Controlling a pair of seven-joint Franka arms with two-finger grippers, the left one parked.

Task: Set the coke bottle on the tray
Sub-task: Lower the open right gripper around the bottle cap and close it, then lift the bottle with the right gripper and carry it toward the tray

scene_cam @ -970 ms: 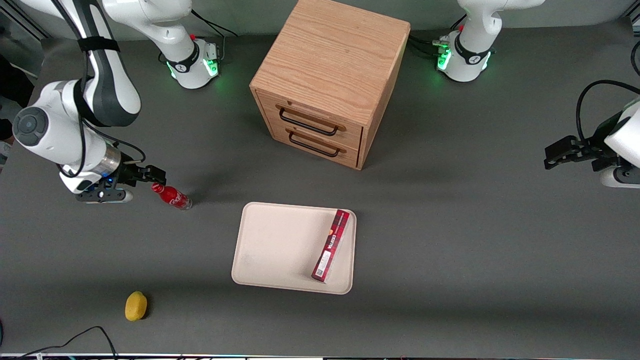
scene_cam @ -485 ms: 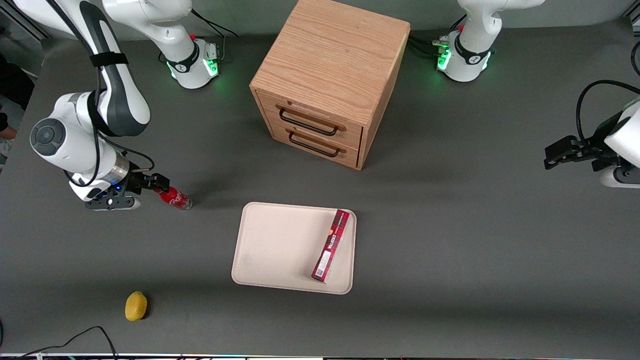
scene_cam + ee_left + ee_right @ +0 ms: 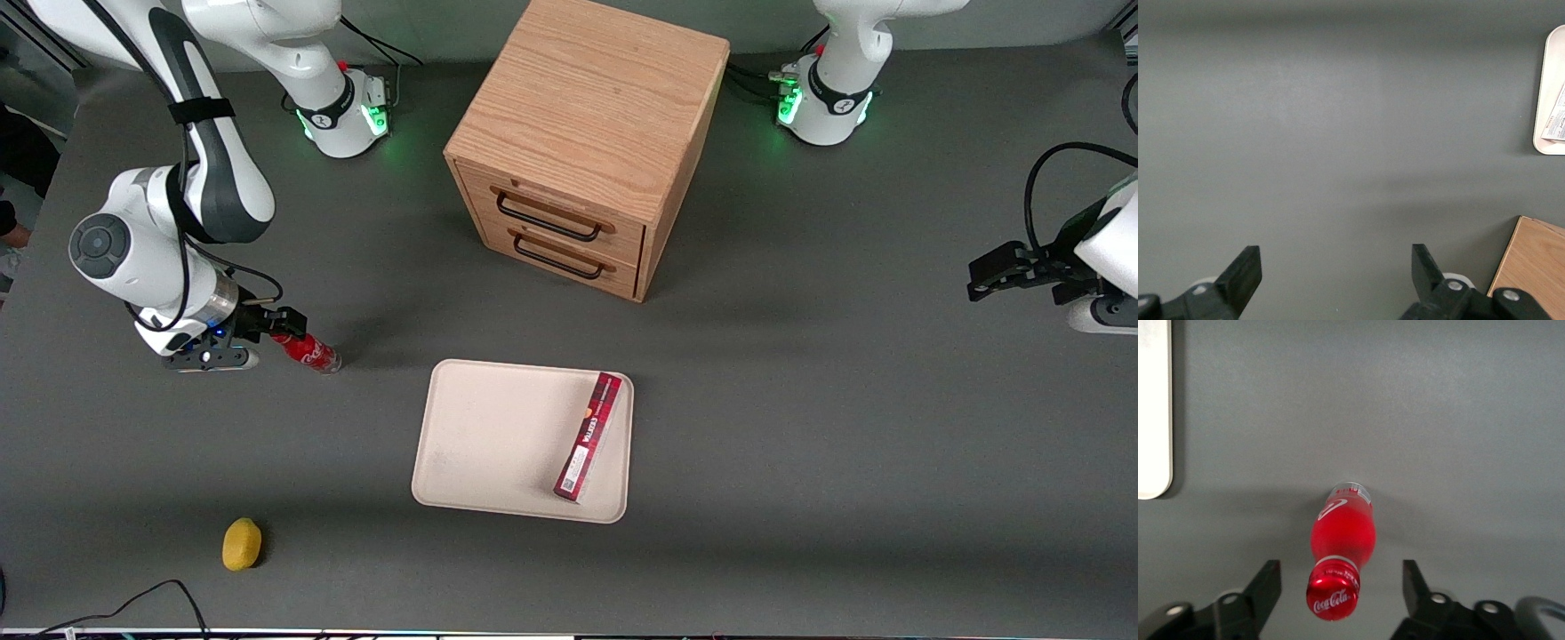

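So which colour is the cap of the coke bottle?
Red, with white script, on the coke bottle between the open gripper fingers; right wrist view shows it best.

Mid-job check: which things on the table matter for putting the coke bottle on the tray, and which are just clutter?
In play:
coke bottle, upright between the open gripper fingers
tray, nearer the front camera than the cabinet

Clutter:
red box, lying on the tray
wooden drawer cabinet
lemon

Dark grey table surface (image 3: 800, 427), evenly lit. A wooden two-drawer cabinet (image 3: 582, 142) with black handles (image 3: 547, 220) stands on it.
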